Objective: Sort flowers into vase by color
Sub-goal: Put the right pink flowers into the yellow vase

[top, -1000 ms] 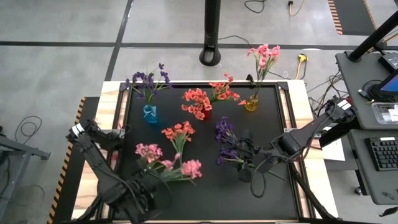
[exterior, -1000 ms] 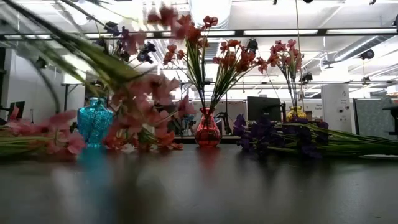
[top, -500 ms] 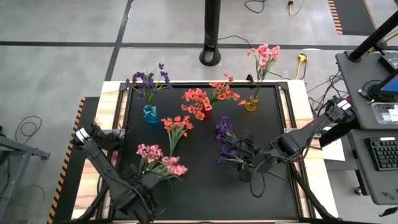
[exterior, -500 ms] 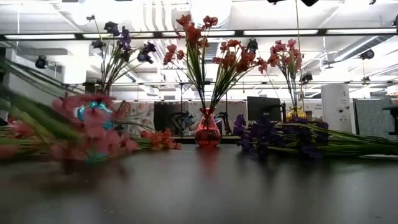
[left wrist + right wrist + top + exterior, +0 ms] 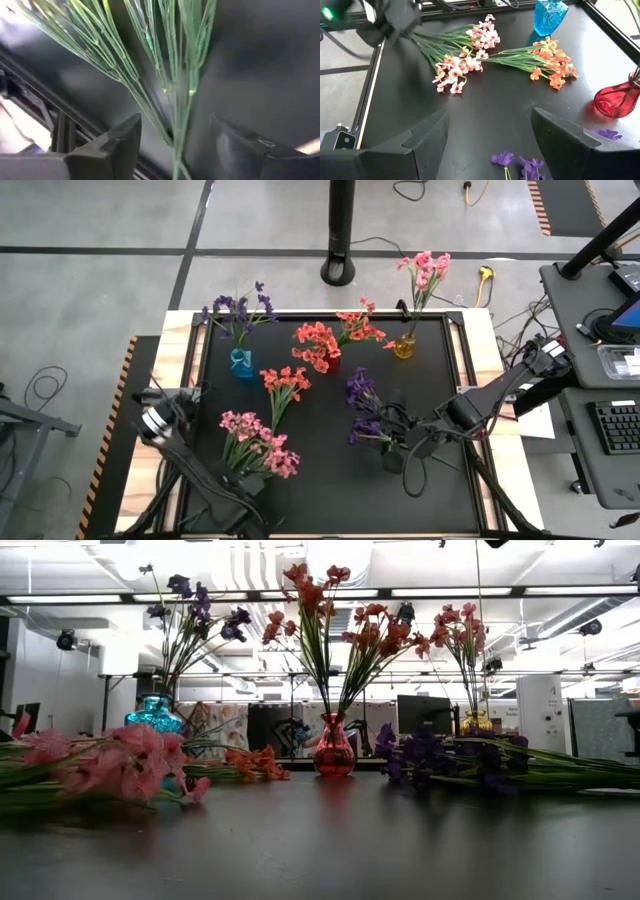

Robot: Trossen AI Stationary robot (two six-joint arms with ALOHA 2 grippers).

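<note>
Table (image 5: 330, 480): matte black top, pale wooden border along the sides.

Blue vase (image 5: 241, 363): faceted translucent glass, bulbous body, far left of the table; holds purple flowers (image 5: 238, 305) on thin green stems.

Red vase (image 5: 333, 751): smooth translucent glass, round belly and narrow neck, far centre; holds coral-red flowers (image 5: 318, 343), their stems spread in a fan.

Yellow vase (image 5: 404, 346): small amber glass, far right; holds pink flowers (image 5: 424, 268) on long upright stems.

Loose coral-red sprig (image 5: 284, 383): lying flat on the table between the blue vase and the pink bunch, blossoms toward the vases.

Loose pink bunch (image 5: 256, 446): soft papery blossoms in a cluster, grass-like green stems and leaves running toward the near left corner. Lies low on the table in the low view (image 5: 118, 762).

Loose purple sprigs (image 5: 362, 408): dark, ruffled clusters lying flat right of centre, just beside the right gripper.

Left gripper (image 5: 172, 145): at the near left edge of the table. Its two dark flat fingers stand apart on either side of the pink bunch's thin stems; whether they touch the stems cannot be told.

Right gripper (image 5: 394, 430): low over the table at the purple sprigs, fingers spread wide, holding nothing.
</note>
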